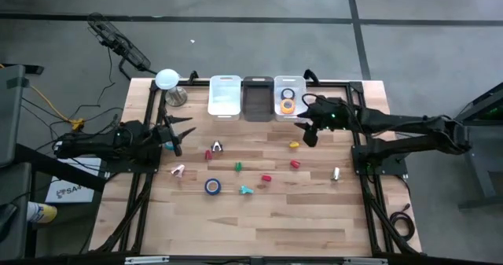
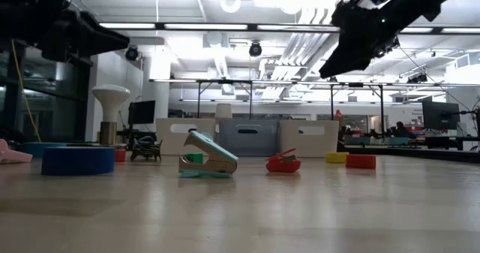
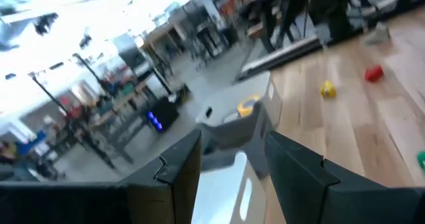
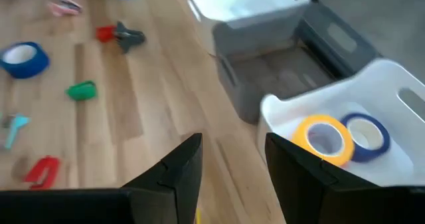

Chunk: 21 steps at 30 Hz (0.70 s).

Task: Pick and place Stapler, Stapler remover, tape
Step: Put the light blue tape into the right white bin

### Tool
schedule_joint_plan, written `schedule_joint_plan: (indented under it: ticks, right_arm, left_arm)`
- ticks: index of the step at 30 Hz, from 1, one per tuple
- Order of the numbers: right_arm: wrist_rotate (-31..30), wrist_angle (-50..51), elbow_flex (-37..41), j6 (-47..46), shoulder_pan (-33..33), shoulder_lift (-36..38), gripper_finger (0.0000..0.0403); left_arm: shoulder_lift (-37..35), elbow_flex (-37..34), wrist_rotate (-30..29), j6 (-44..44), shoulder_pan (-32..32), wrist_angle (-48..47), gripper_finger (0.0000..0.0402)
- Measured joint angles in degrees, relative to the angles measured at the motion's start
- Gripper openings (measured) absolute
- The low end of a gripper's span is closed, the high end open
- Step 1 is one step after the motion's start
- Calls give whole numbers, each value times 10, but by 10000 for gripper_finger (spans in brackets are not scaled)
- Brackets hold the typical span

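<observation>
Fingers [image 4: 232,177] of the right gripper apart, empty, beside white bin [image 4: 398,111] holding yellow tape [image 4: 324,139].

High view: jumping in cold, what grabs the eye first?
Three bins line the table's far edge; the right white bin holds a yellow tape ring and a blue tape ring. The right hand hovers open beside that bin. Another blue tape ring lies among small coloured pieces mid-table.

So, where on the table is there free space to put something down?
The front strip of the table is bare, below the blue tape and the teal stapler. The middle is crowded with small things, and the bins fill the back edge. The right bin already holds two tape rolls.
</observation>
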<state>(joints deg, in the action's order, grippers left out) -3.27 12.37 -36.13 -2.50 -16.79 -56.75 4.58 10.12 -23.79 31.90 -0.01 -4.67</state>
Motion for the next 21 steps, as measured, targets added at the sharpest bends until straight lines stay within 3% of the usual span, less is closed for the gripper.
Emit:
schedule_joint_plan:
  ticks: [5,9,15,21]
  right_arm:
    - [0,-20,19,17,24,15,155]
    - [0,-20,19,35,36,16,155]
    - [1,-21,19,66,46,16,155]
    - [4,-18,19,87,46,16,155]
  left_arm:
    - [82,81,-53,-60,0,-111,163]
    - [175,157,-77,-173,0,-238,163]
    - [314,258,-65,-330,0,-422,163]
    - [409,296,-19,-426,0,-511,163]
